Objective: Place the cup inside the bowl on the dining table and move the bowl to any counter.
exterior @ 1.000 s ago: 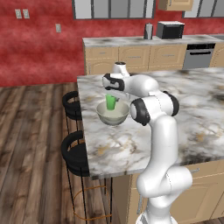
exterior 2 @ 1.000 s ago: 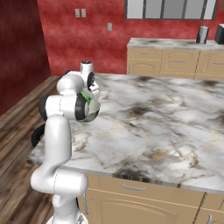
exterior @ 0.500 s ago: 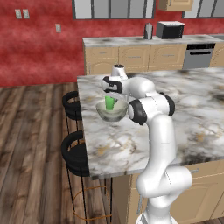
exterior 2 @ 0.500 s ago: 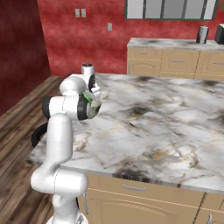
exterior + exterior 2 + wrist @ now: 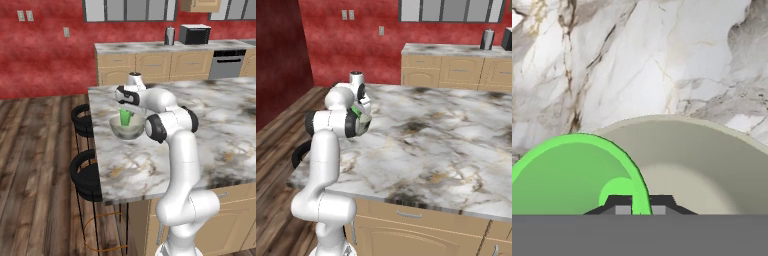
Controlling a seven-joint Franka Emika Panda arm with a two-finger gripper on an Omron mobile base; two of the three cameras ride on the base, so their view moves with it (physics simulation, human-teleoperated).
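The gripper (image 5: 640, 204) is clamped on the rim of the cup (image 5: 125, 116), held partly inside the bowl (image 5: 126, 128) on the dining table (image 5: 220, 125). The cup looks light, rigid and smooth; the bowl's thin rim seems the likeliest hold.

My gripper (image 5: 126, 106) is pinched on the rim of the cup (image 5: 125, 117), cup down inside the bowl (image 5: 126, 129), whose pale inside lies open beneath in the hand view. Bowl wall rings the cup; way out is straight up. Dining table (image 5: 220, 125) marble around the bowl is bare on all sides, wide free slab toward the far end. My own forearm and elbow crowd the bowl's right side in the left base view. Black stools (image 5: 85, 172) sit below the table's left edge. Counter (image 5: 150, 47) behind: canister (image 5: 170, 36) and microwave (image 5: 194, 34) stand at its right part, left stretch bare.
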